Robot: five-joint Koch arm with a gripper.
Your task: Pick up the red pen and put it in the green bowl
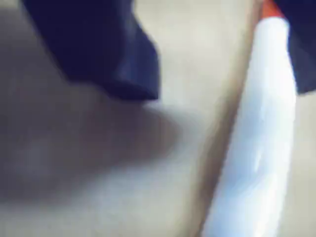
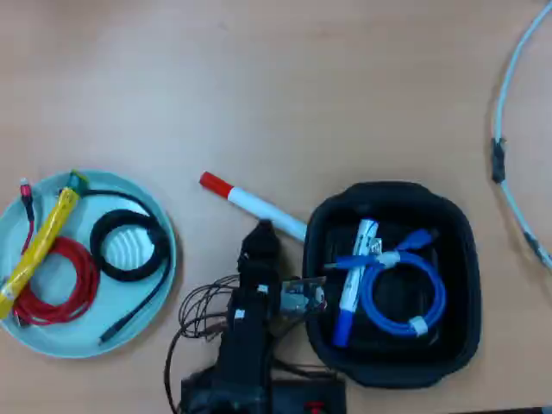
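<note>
The red pen (image 2: 250, 203), a white barrel with a red cap, lies slantwise on the wooden table between the green bowl and the black tub. In the wrist view its barrel (image 1: 266, 133) runs down the right side, red cap at the top. My gripper (image 2: 263, 229) is low over the pen's white end. In the wrist view the gripper (image 1: 224, 89) is open, with the pen between the jaws, close to the right one. The green bowl (image 2: 73, 345), a pale teal dish, sits at the left and holds a yellow marker (image 2: 39, 246), a red cable and a black cable coil.
The black tub (image 2: 457, 226) stands right of the gripper, against the pen's white end, with a blue-capped marker (image 2: 349, 289) and a blue cable (image 2: 405, 302) inside. A pale cable (image 2: 504, 172) curves along the right edge. My arm's base and wires sit at the bottom centre.
</note>
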